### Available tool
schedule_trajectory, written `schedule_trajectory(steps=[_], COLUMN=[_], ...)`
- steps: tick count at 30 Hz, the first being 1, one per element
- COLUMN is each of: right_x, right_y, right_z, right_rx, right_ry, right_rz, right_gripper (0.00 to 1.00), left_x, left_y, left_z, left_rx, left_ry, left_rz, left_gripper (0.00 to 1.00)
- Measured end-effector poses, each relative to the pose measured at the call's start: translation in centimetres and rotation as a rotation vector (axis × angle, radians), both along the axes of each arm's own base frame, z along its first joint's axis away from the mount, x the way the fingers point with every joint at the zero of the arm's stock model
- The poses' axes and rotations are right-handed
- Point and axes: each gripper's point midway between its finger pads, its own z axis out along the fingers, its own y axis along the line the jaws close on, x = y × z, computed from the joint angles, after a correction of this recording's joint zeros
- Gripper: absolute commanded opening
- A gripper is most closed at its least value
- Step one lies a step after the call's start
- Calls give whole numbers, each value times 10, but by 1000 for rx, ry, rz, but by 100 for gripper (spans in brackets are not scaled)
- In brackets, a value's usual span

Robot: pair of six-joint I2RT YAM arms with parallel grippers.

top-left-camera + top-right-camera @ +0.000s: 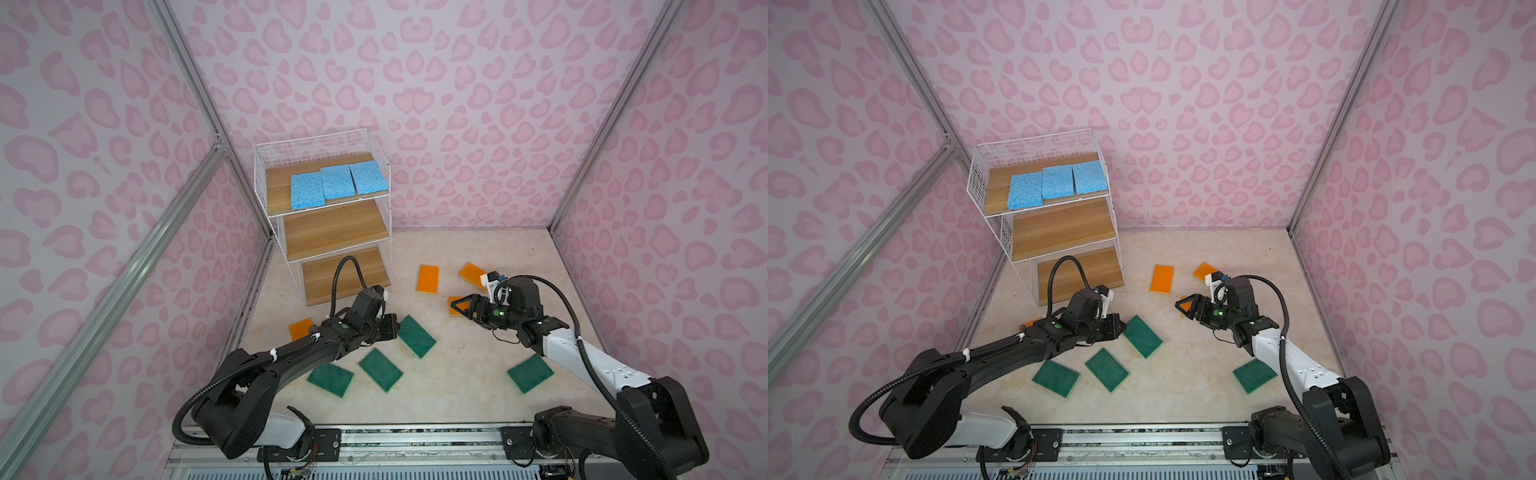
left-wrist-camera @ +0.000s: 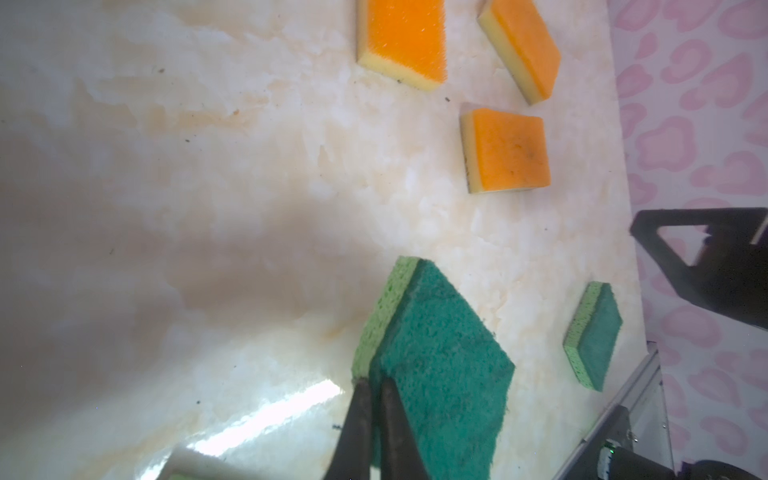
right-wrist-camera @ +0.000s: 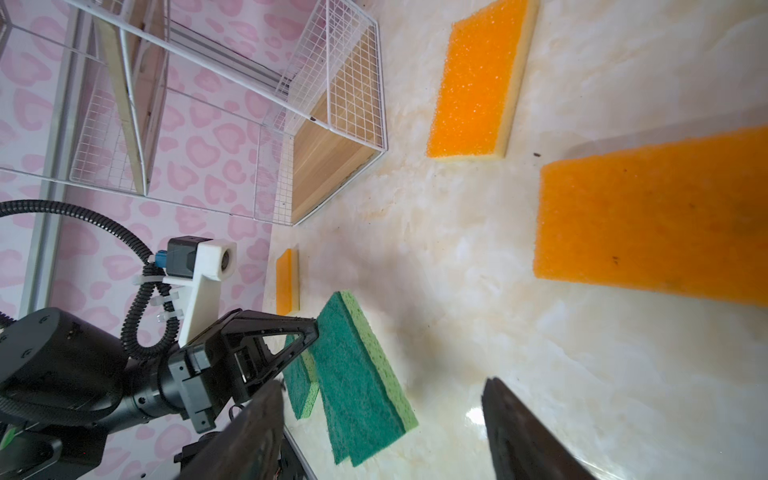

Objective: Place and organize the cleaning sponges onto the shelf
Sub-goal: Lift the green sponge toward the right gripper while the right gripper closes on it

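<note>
In both top views, a white wire-grid shelf (image 1: 336, 232) holds three flat, speckled blue sponges (image 1: 332, 183) side by side on its top wooden board. The two lower boards show bare wood. On the glossy marbled table (image 1: 457, 399) in front of the shelf lie three rough green sponges (image 1: 380, 370) and four orange sponges (image 1: 428, 279), scattered apart.

Left wrist view: the left gripper (image 2: 376, 380) pinches the corner of one green sponge (image 2: 440, 353), its fingers nearly together.

Right wrist view: the right gripper (image 3: 384, 382) stands spread wide over open table, off to the shelf's right, beside an orange sponge (image 3: 652, 224).
</note>
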Motion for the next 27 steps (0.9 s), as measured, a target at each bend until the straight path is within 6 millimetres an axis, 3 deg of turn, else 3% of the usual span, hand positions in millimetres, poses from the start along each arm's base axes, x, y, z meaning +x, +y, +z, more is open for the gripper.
schedule_trajectory(steps=[11,21,27], right_x=[-8,-29,-27], right_y=[15,83,96], right_z=[9,26,26], right_rx=[55,101,103], right_ry=[-60,-96,-86], right_rz=[76,296,327], right_gripper=[75,67,57], left_x=[13,8,7], left_y=[35,42,43], left_z=[57,67,73], left_rx=[-180,-231,-252], left_ry=[-51,-33,-32], left_rz=[50,36,33], left_gripper=[4,4,4])
